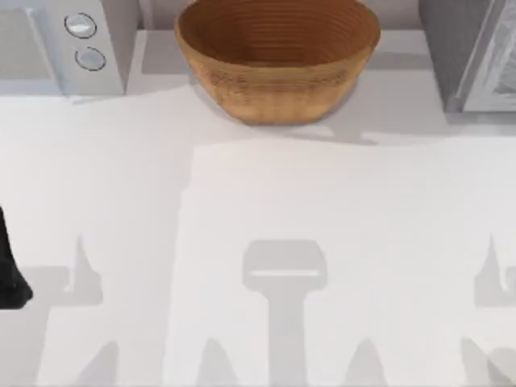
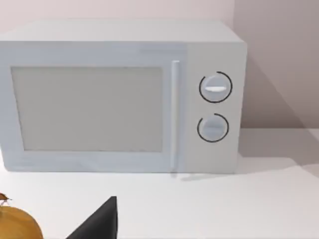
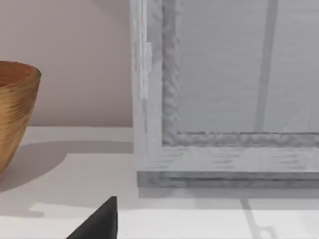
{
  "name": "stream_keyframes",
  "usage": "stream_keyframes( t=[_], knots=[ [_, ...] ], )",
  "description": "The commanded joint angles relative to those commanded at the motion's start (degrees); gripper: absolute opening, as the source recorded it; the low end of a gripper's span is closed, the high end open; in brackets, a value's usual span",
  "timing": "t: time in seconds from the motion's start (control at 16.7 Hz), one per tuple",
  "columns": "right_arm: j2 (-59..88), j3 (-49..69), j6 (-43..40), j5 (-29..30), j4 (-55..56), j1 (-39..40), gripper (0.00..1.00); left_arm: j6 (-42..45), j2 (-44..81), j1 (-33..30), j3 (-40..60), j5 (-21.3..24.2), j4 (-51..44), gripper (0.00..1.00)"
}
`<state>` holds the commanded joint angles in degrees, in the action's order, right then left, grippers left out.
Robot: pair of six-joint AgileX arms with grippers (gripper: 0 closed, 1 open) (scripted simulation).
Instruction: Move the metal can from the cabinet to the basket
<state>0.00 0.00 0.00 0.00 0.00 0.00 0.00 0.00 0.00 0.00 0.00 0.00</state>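
White covers nearly everything: the table (image 1: 266,201) is a plain pale slab, crossed by soft grey shadows of the arms and the camera rig. Behind it rises a bare pinkish-beige wall (image 2: 269,59).

The tan woven basket (image 1: 277,56) stands at the far edge, near the middle, its ribbed inside open to the top view. To its left sits a white microwave (image 2: 119,97) with two round knobs (image 2: 215,87) and a shut door. The cabinet (image 1: 468,52) stands at the far right, its pale door panel facing the right wrist view. The can cannot be seen, so its place cannot be told.

The left arm (image 1: 10,274) shows as a dark shape at the table's left edge. A dark fingertip (image 2: 99,221) of the left pincer points toward the microwave; a fingertip (image 3: 99,221) of the right pincer points toward the cabinet. How far either pincer is open cannot be told.
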Motion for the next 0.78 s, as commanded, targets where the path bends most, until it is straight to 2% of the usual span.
stream_keyframes(
  t=[0.18,0.36,0.78],
  knots=[
    [0.46,0.6,0.01,0.05,-0.1,0.1,1.0,0.0,0.0,0.0,0.0,0.0,0.0,1.0],
    [4.76,6.03,0.09,0.63,-1.25,0.87,1.0,0.0,0.0,0.0,0.0,0.0,0.0,1.0],
    [27.89,35.56,0.36,4.09,-8.42,4.15,1.0,0.0,0.0,0.0,0.0,0.0,0.0,1.0]
  ],
)
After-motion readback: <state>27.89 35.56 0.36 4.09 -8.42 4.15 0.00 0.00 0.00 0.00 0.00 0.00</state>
